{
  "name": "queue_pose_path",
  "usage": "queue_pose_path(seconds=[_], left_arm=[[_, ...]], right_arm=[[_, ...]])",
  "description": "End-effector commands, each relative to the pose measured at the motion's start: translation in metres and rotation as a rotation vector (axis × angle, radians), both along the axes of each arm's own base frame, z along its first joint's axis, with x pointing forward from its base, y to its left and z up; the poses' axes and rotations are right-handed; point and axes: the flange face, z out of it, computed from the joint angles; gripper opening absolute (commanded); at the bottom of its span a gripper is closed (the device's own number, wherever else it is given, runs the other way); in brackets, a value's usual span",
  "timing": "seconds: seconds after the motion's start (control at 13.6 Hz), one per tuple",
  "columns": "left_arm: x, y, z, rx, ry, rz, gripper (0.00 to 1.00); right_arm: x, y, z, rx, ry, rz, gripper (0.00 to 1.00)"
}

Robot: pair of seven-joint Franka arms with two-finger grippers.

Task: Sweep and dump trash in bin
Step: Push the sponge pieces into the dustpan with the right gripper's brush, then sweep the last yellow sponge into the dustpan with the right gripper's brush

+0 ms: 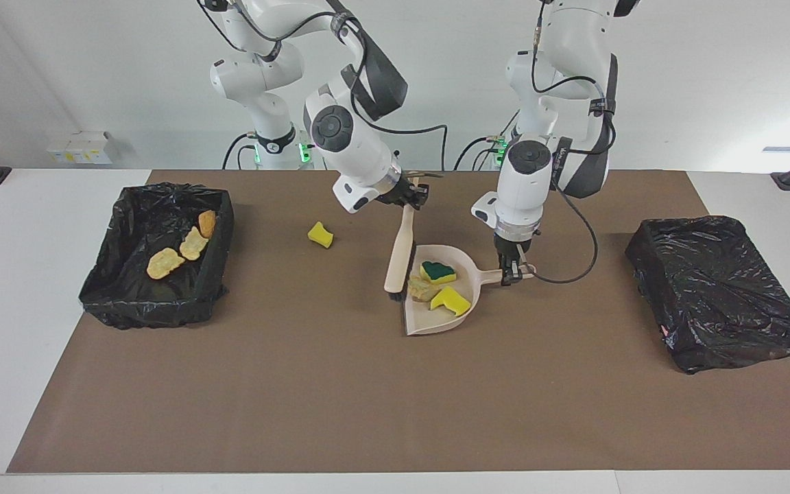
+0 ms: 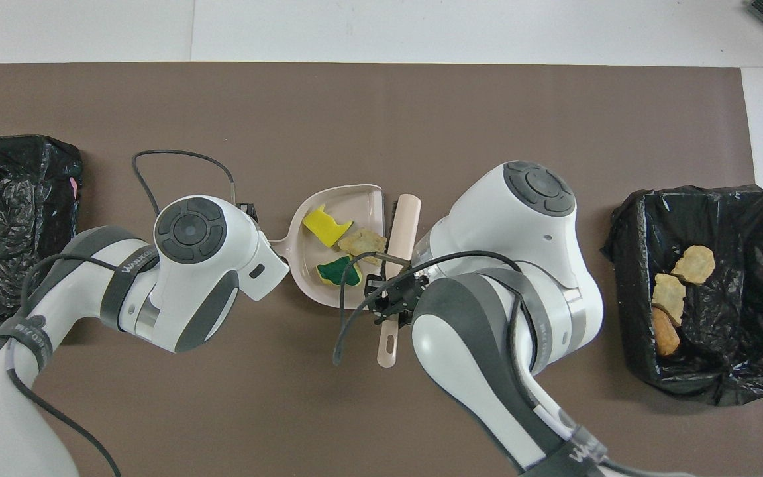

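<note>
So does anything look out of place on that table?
One yellow sponge piece lies alone on the mat, nearer the robots than the dustpan, while three other scraps already sit in the pan. It looks missed by the brush. Nothing else stands out.
</note>
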Motion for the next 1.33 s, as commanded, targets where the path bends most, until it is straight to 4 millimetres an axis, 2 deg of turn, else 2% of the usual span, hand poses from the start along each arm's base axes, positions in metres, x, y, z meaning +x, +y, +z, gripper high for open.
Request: queue_pose_path(seconds=[0.0,0.15,0.29,0.44,0.59,0.74,0.88,0.96,1.03,1.25], left_arm=[[0.0,0.018,0.002,-0.018,0.031,-0.055,0.0],[0.006,0.022,0.011,-0.007,0.053,-0.069,0.0],[0.005,0.018,0.015,0.006,0.076,-0.075,0.0],[0.004,0.018,0.015,0.007,0.075,-0.074,0.0],[0.004,0.018,0.015,0.008,0.074,-0.075,0.0],[0.003,0.019,0.014,0.008,0.075,-0.07,0.0],[0.003,0.019,0.013,0.008,0.073,-0.071,0.0],[0.003,0.019,0.013,0.008,0.073,-0.071,0.0],[0.003,0.019,0.013,0.008,0.073,-0.069,0.0],[0.003,0.015,0.016,0.013,0.072,-0.069,0.0]], right_arm=[[-0.017,-0.036,-0.009,-0.12,0.066,0.023,0.0],[-0.031,-0.066,-0.016,-0.204,0.124,0.038,0.0],[-0.038,-0.11,-0.008,-0.253,0.158,0.009,0.0],[-0.068,-0.128,-0.02,-0.292,0.214,-0.034,0.0],[-0.097,-0.146,-0.036,-0.361,0.244,-0.174,0.0],[-0.125,-0.153,-0.045,-0.417,0.284,-0.259,0.0],[-0.159,-0.16,-0.061,-0.419,0.24,-0.312,0.0],[-0.166,-0.161,-0.066,-0.404,0.207,-0.343,0.0],[-0.167,-0.156,-0.067,-0.388,0.205,-0.344,0.0],[-0.174,-0.118,-0.079,-0.373,0.152,-0.273,0.0]])
